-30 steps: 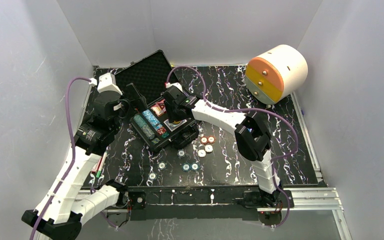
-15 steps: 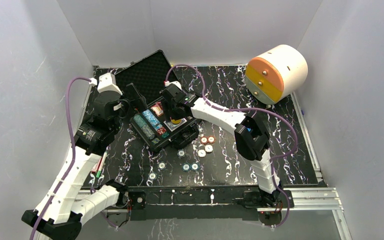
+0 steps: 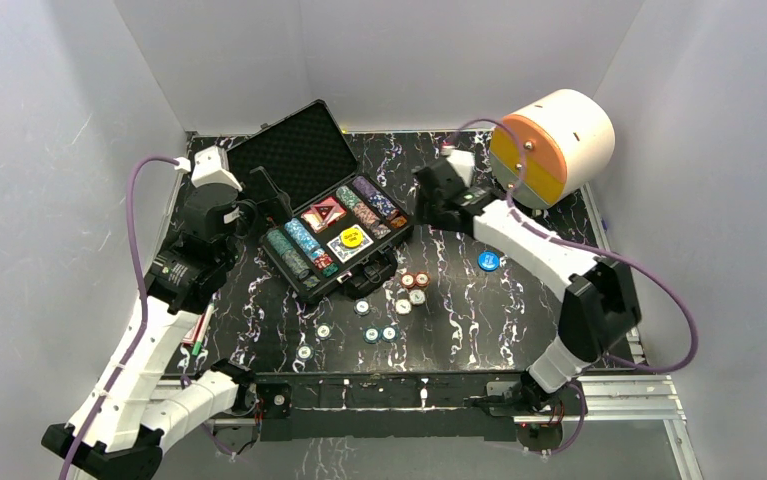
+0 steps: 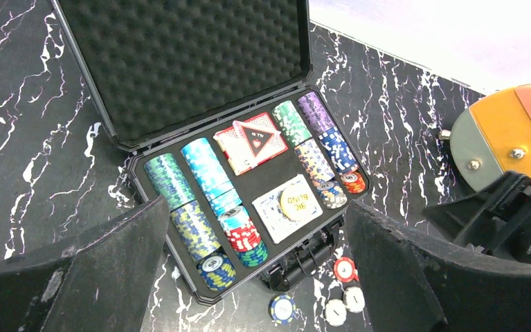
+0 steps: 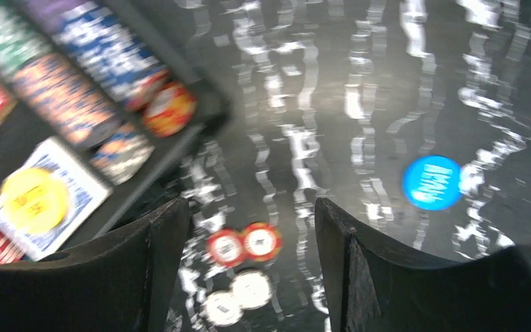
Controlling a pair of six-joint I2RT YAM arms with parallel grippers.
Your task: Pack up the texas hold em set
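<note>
Marbled table (image 3: 519,330) bears case (image 3: 294,152), loose chips (image 3: 414,282), blue button (image 3: 488,262).

black case (image 4: 193,62), egg-crate dimpled lid; inside case, green, blue, purple and red striped chips (image 4: 207,173), red deck (image 4: 250,140), white deck (image 4: 271,216) under yellow button (image 4: 301,203); right of case, blue button (image 3: 489,262) on white-veined black table (image 3: 479,330).

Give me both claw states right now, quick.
Left claw: open, holding nothing.
Right claw: open, holding nothing.
</note>
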